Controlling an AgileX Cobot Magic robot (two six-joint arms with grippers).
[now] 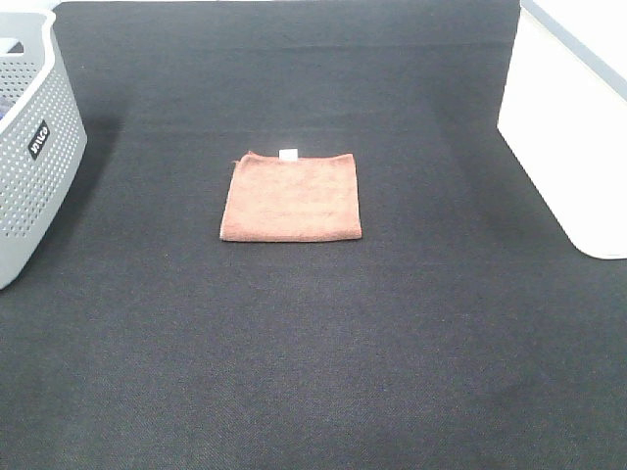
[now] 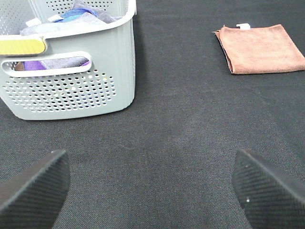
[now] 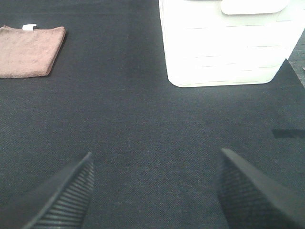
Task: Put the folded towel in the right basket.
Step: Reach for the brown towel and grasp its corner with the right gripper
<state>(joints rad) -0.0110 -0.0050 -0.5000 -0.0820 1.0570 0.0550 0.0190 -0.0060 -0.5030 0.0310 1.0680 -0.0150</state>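
Flatly, the towel lay near the middle of the dark counter, a rust-brown square folded neatly, with a small white tag at its far edge as the high camera saw it. It was touched by neither arm and sat well apart from both baskets.

The white basket stood at the right side of the counter, toward the far corner, and only part of it was in the high view. Its wall was bright and smooth-looking, with rounded corners. The towel was outside it, off to its left.

On the opposite side, at the left edge, stood the grey basket, its wall full of small holes and carrying a black label. From the left wrist camera, purple and blue cloths showed inside it.

The left end effector was open, its two dark fingers spread wide over bare counter, with the grey basket just ahead and the towel farther off to one side. The right end effector was likewise open, fingers wide apart above the counter, facing the white basket, with the towel off toward the other side.
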